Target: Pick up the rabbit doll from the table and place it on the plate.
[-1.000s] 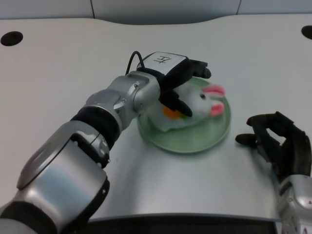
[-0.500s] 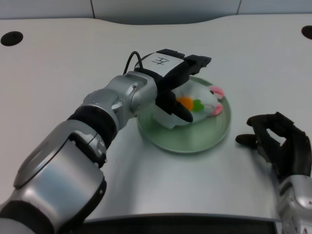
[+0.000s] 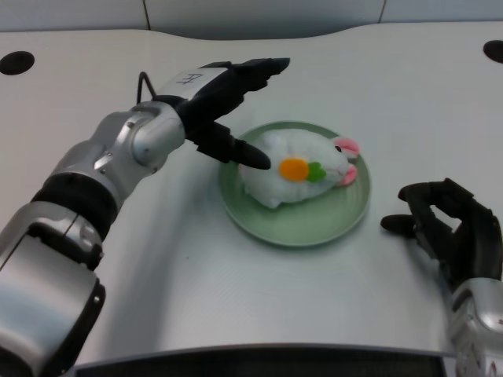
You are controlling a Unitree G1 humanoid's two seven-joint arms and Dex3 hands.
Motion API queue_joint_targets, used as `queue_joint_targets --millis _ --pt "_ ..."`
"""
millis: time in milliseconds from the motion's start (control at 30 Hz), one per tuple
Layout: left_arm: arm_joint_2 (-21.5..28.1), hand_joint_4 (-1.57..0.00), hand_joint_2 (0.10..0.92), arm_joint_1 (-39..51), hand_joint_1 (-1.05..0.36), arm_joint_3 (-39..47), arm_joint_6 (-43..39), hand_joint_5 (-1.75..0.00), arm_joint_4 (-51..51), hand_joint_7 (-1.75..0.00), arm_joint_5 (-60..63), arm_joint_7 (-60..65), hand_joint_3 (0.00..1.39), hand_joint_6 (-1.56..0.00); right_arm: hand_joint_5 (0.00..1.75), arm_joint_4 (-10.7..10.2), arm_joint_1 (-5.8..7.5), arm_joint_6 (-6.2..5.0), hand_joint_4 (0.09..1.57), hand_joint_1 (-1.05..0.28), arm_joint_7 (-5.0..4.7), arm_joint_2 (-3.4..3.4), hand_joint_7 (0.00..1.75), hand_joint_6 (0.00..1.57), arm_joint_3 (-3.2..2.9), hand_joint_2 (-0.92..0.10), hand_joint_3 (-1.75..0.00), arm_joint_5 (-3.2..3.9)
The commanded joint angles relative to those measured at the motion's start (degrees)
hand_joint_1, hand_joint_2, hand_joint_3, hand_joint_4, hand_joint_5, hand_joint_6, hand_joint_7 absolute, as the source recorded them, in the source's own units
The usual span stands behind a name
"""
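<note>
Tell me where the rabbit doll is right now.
In the head view, the rabbit doll lies on the green plate at the table's centre, just right of the left hand, which holds nothing.

The left silver forearm reaches in from the lower left of the head view and slants up toward the middle, ending in a black left robot hand (image 3: 222, 98) with a white label on its back. Its fingers (image 3: 263, 66) are stretched out and spread, pointing up and to the right, while the thumb (image 3: 244, 154) juts down and to the right, well apart from them; the robot hand holds nothing.
</note>
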Motion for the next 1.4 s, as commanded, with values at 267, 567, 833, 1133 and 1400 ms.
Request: queue_joint_targets --millis 267,567,833,1133,1400 --pt "6.54 0.0 0.921 8.65 -0.96 5.56 -3.78 0.0 -8.2 -0.01 -5.99 -4.57 0.07 -0.03 0.89 0.75 -0.45 -0.51 0.85 -0.75 -0.17 -0.08 1.16 0.84 0.18 -0.92 -0.15 -0.21" --pt "9.3 -0.08 0.921 19.57 -0.88 13.31 -5.6 -0.04 -15.96 -0.03 -16.36 -10.56 0.07 -0.08 0.89 0.19 -0.2 -0.06 0.86 -0.77 -0.26 0.1 1.17 0.84 0.22 -0.92 -0.13 -0.05" --pt "9.75 -0.17 0.921 28.17 -0.82 17.2 -4.11 -0.1 -23.09 -0.03 -20.08 -11.92 0.2 -0.13 0.89 -0.28 -0.25 0.44 0.86 -0.77 -0.18 0.28 1.16 0.85 0.11 -0.92 -0.12 0.26" --pt "9.01 -0.3 0.921 38.42 -0.73 23.01 3.57 -0.18 -35.47 -0.07 -29.2 -16.03 0.22 -0.24 0.89 -0.22 -0.54 1.34 0.85 -0.77 -0.57 0.33 1.16 0.85 0.05 -0.92 -0.12 0.26" --pt "7.23 -0.6 0.921 45.12 -0.67 25.92 11.56 -0.39 -45.31 -0.07 -34.7 -18.29 0.38 -0.45 0.87 -0.51 -0.18 0.97 0.84 -0.76 -0.57 0.01 1.15 0.84 0.48 -0.92 -0.13 -0.34"
